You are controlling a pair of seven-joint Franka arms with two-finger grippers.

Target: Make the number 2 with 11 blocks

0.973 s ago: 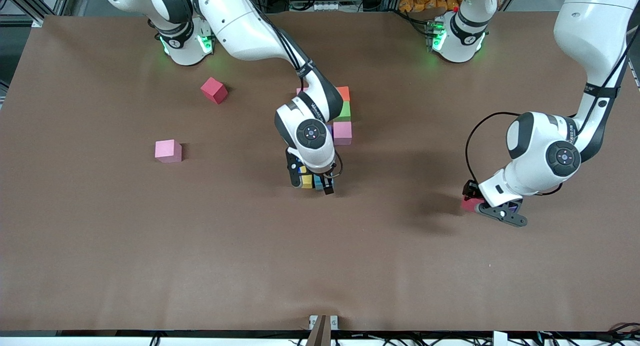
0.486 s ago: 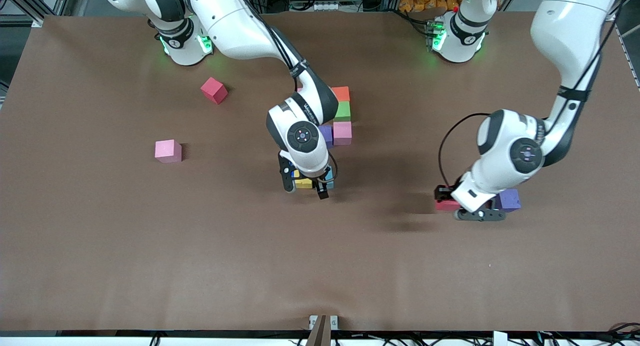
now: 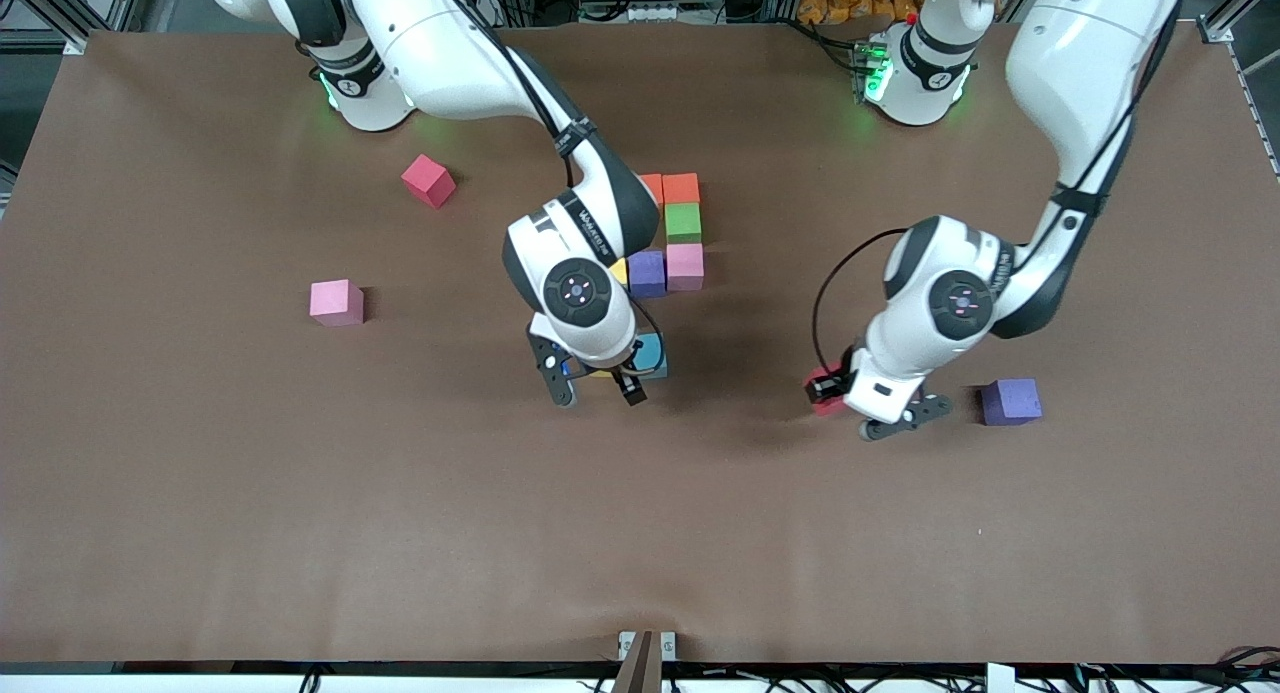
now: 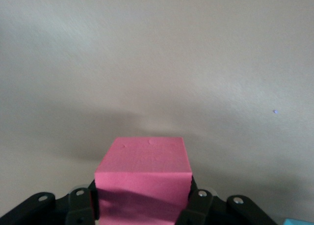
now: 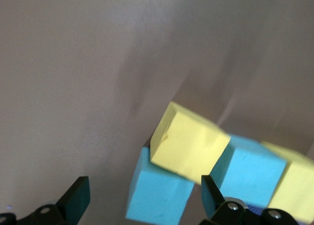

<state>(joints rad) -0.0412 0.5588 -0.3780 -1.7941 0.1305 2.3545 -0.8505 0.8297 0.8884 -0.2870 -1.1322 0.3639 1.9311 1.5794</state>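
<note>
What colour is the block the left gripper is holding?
Pinkish red block, held in the left gripper; clearest in the left wrist view.

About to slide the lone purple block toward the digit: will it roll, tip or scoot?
The purple block sits flat on one face with square edges, so it probably slides rather than rolls. It looks like matte foam, likely light, so a fast push may make it skid or twist. A high push might tip it; push it low.

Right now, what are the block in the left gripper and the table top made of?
Red block in the left gripper: looks like matte foam, with a dull, faintly pitted face, soft edges and no glare. Table top: a brown matte sheet, maybe paper or felt; flat, no sheen.
</note>
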